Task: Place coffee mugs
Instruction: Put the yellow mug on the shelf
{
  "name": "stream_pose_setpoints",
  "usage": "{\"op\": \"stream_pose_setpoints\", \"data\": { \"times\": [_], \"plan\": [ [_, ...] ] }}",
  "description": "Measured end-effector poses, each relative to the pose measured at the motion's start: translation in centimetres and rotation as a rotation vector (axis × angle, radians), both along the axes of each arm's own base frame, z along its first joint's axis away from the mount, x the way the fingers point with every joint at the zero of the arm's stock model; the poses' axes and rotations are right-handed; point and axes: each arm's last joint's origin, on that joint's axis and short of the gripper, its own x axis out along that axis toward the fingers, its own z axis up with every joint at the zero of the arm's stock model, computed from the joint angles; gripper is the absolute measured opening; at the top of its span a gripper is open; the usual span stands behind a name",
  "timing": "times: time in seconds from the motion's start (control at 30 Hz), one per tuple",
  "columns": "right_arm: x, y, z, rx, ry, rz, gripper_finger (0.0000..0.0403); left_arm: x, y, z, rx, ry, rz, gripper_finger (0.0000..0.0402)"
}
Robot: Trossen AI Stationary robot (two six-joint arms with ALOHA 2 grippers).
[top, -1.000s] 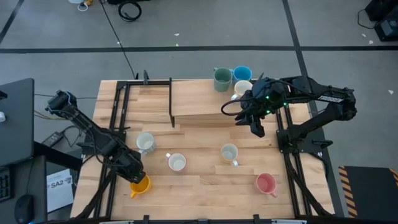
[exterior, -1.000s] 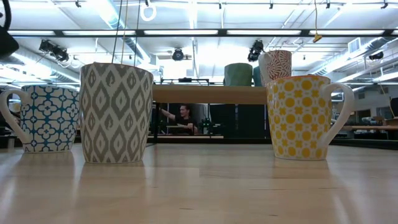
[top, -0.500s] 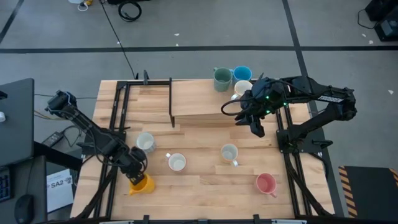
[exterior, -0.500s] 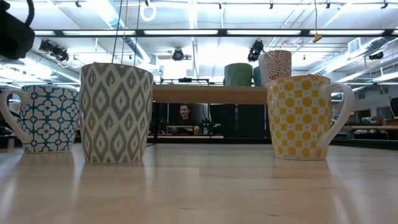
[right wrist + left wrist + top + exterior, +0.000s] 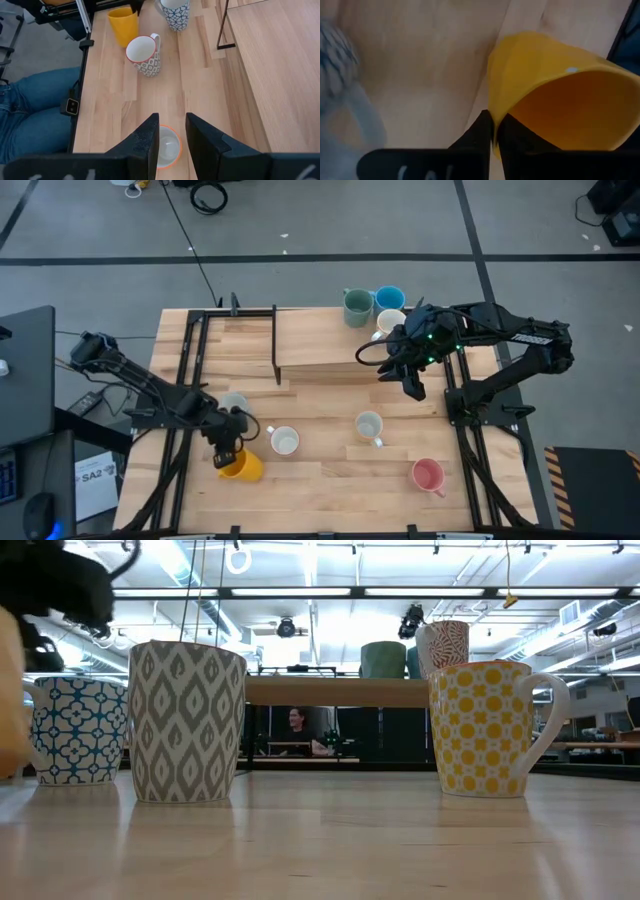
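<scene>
Here the left gripper (image 5: 228, 454) is pinching the orange mug's (image 5: 241, 467) rim between closed fingers (image 5: 481, 134) — the mug is sitting near the table's (image 5: 330, 480) front left, just beside a white mug (image 5: 284, 441). The right gripper (image 5: 412, 385) is hanging half-open, empty, by the raised shelf (image 5: 320, 340).

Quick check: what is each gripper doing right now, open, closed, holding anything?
Left gripper: closed, fingers pinching the rim of the orange mug.
Right gripper: fingers apart, holding nothing, up by the raised shelf.
</scene>
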Motion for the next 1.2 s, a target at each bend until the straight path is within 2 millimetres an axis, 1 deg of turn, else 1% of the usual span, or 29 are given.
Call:
{"op": "stream_pose_setpoints", "data": {
  "times": [0.1, 0.3, 0.4, 0.5, 0.6, 0.7, 0.83, 1.0, 1.2],
  "plan": [
    [0.0, 0.0, 0.0, 0.000, 0.000, 0.000, 0.0101, 0.5, 0.6, 1.0, 0.024, -0.030, -0.063, 0.0022],
    [0.0, 0.0, 0.0, 0.000, -0.002, 0.000, 0.0101, 1.0, 1.5, 3.7, 0.117, -0.071, -0.145, 0.0022],
    [0.0, 0.0, 0.0, 0.000, -0.003, 0.000, 0.0101, 1.0, 1.5, 4.7, 0.146, -0.045, -0.173, 0.0022],
    [0.0, 0.0, 0.0, 0.000, -0.004, 0.000, 0.0101, 1.1, 1.1, 5.2, 0.174, 0.022, -0.221, 0.0022],
    [0.1, 0.0, 0.1, 0.000, -0.008, 0.000, 0.0101, 1.8, 0.1, 5.1, 0.211, 0.083, -0.308, 0.0022],
    [0.1, 0.0, 0.1, 0.000, -0.009, 0.000, 0.0101, 2.6, -0.8, 4.6, 0.244, 0.145, -0.388, 0.0022],
    [0.1, 0.0, 0.1, 0.000, -0.009, 0.000, 0.0101, 3.8, -1.9, 3.9, 0.261, 0.168, -0.447, 0.0022],
    [0.1, 0.0, 0.1, 0.000, -0.009, 0.000, 0.0101, 4.6, -2.4, 2.9, 0.276, 0.210, -0.469, 0.0023],
    [0.1, 0.0, 0.1, 0.000, -0.010, -0.001, 0.0101, 4.9, -2.5, 2.4, 0.282, 0.233, -0.473, 0.0023]
  ]
}}
